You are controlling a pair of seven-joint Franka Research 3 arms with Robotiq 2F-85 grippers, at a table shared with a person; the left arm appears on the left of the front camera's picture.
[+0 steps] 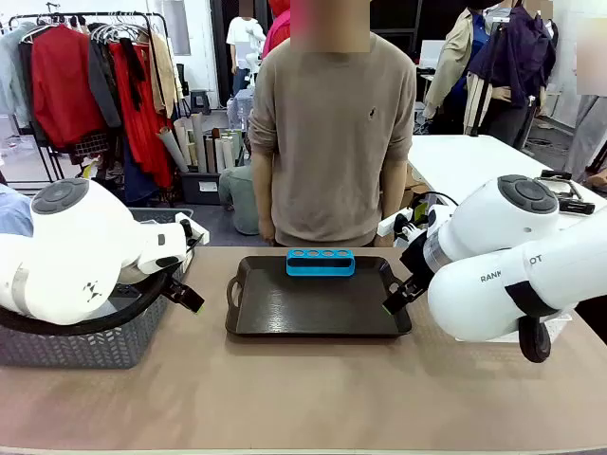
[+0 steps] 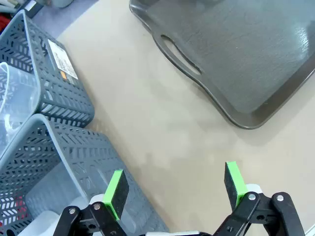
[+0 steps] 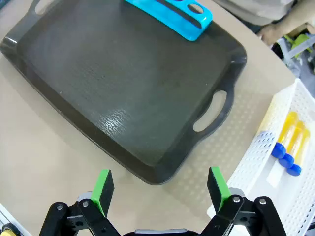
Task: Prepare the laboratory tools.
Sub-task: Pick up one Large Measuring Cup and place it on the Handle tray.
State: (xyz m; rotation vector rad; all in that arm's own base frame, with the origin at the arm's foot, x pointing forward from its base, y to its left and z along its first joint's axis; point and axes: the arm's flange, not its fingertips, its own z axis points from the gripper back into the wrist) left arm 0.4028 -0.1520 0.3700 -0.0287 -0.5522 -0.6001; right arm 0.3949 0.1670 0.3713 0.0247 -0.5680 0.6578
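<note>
At the bench's (image 1: 303, 398) right edge, blue-capped tubes (image 3: 291, 140) lie side by side in the white mesh basket (image 3: 302, 201), just beside the right gripper (image 3: 160, 178), its jaws apart. The left gripper (image 2: 174, 183), also apart, is well away.

Left tool (image 2: 174, 186) and right tool (image 3: 160, 186) each point down and forward, jaws spread wide apart.
</note>
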